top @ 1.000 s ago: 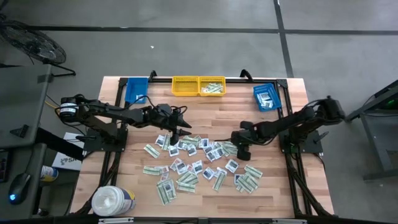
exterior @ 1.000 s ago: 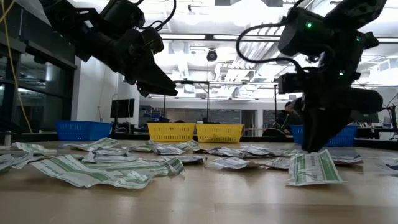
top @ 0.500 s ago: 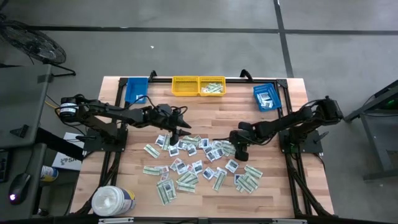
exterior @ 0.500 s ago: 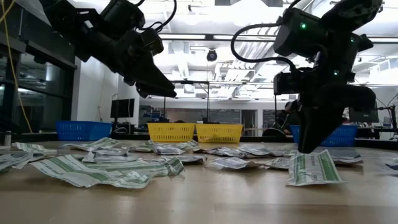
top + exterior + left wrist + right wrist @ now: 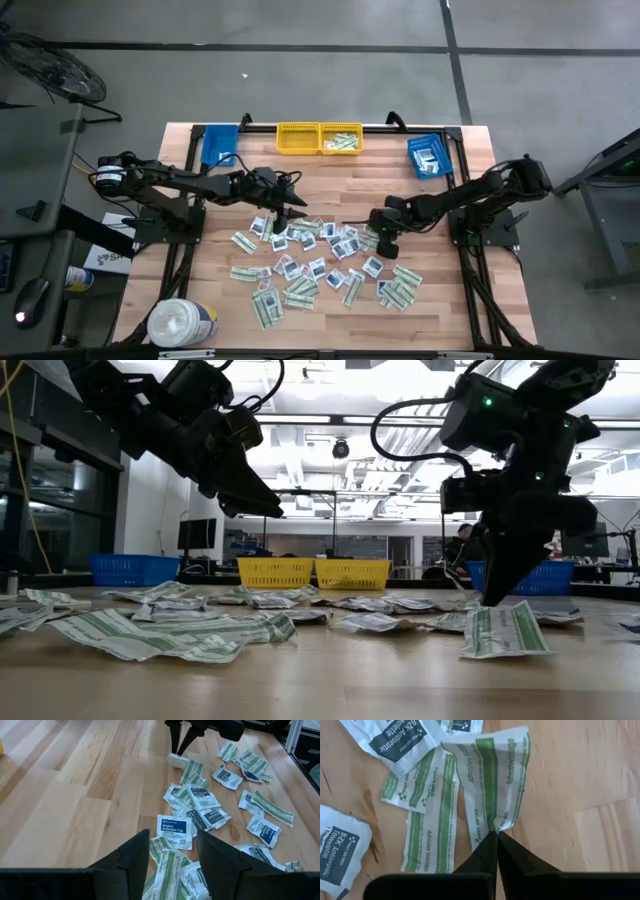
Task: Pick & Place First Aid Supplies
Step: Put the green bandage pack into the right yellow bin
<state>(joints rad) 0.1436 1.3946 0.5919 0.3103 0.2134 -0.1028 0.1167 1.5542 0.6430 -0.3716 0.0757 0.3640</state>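
**Right gripper pinches a bandage strip**

While the left gripper [image 5: 283, 212] hovers with fingers spread above the packets [image 5: 320, 262] scattered mid-table, the right gripper [image 5: 496, 836] has its fingers clenched on the edge of one green-white bandage strip [image 5: 492, 780] lying on the wood.

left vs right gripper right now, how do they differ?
1. Jaws: the left gripper is open; the right gripper is shut.
2. Load: left holds nothing; right pinches the end of a green-striped bandage strip.
3. Height: in the low view left hangs above the packets; right is down at table level.

Shared: both are over the packet pile on the table.
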